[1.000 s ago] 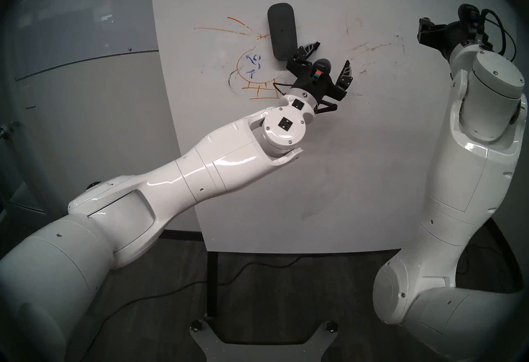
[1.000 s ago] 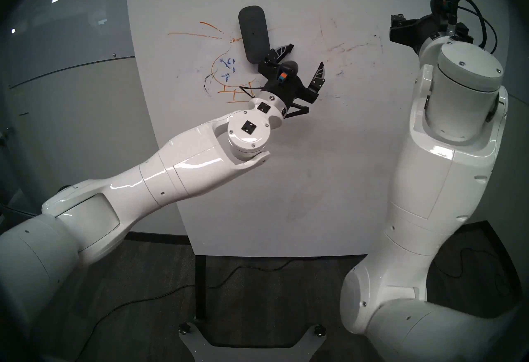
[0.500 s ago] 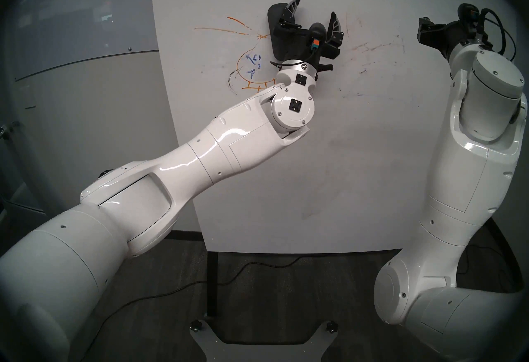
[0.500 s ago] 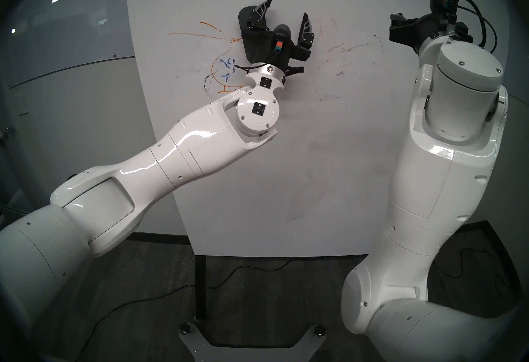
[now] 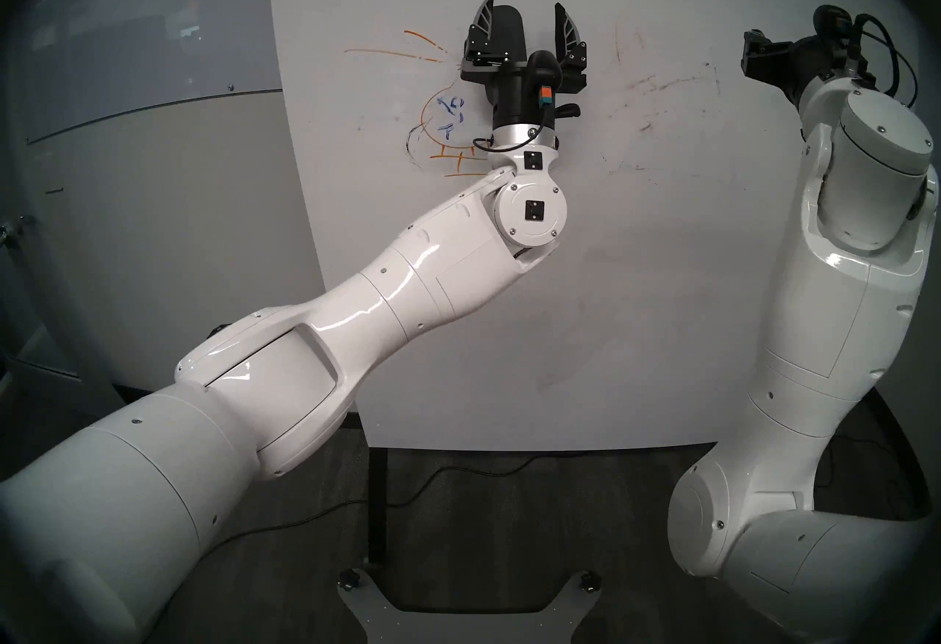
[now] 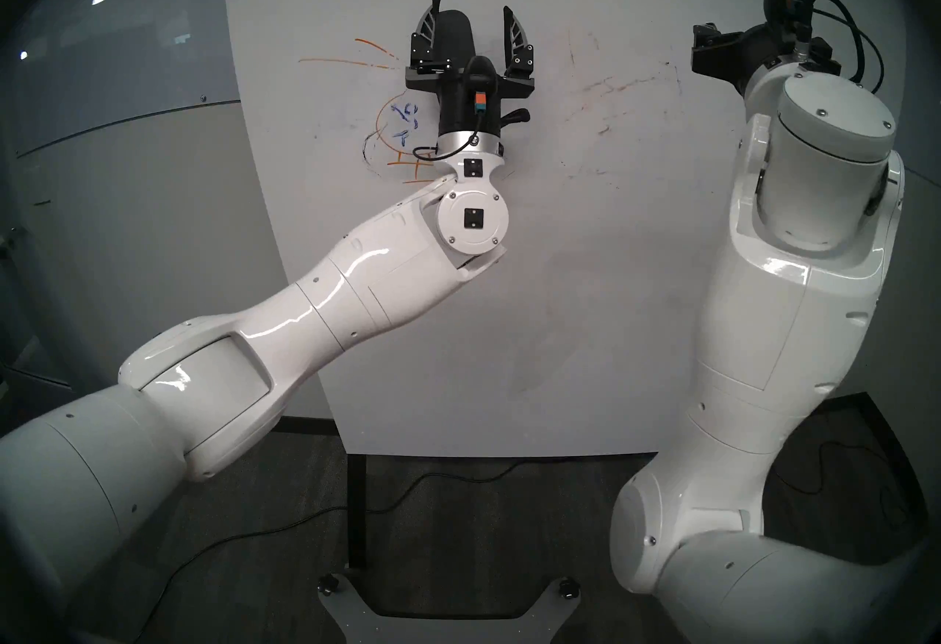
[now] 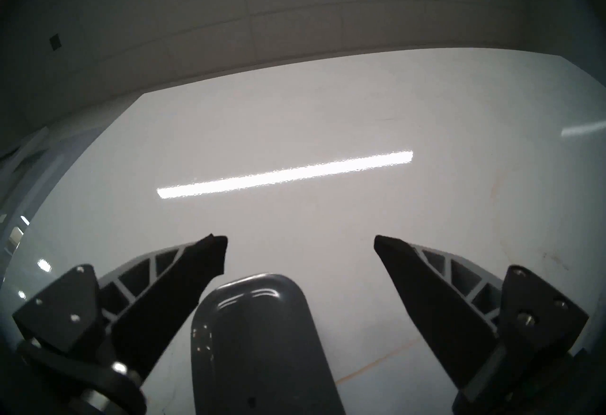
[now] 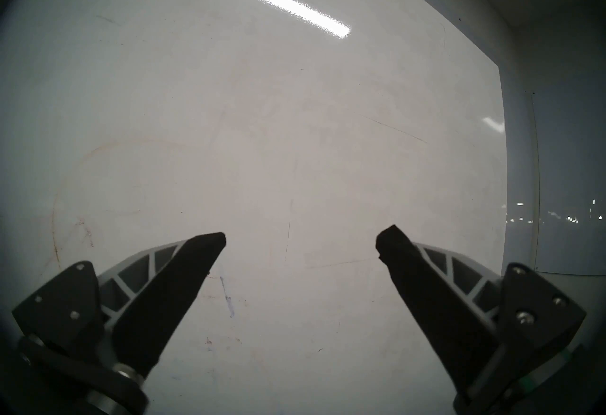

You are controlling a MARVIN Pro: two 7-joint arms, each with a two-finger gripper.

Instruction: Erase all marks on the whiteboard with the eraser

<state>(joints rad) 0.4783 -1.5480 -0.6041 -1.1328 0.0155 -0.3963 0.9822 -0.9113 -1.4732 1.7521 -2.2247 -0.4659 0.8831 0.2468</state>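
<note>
Black fingers of the left gripper [image 7: 300, 242] stand spread, pointing up the whiteboard [image 5: 585, 271], straddling the dark grey eraser [image 7: 262, 339] without touching it. Beyond its left finger lie the orange and blue marks [image 5: 448, 118]. Off to its right, the right gripper [image 8: 300, 237] hangs spread, empty.

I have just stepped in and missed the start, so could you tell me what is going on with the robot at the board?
The robot is set to wipe a whiteboard. Its left gripper is open and lined up around the dark grey eraser, which sits against the board; the fingers are not closed on it. The orange helicopter drawing, the blue stick figure and the faint smudges are all unwiped. The right gripper is open, empty, and held off to the side.
</note>
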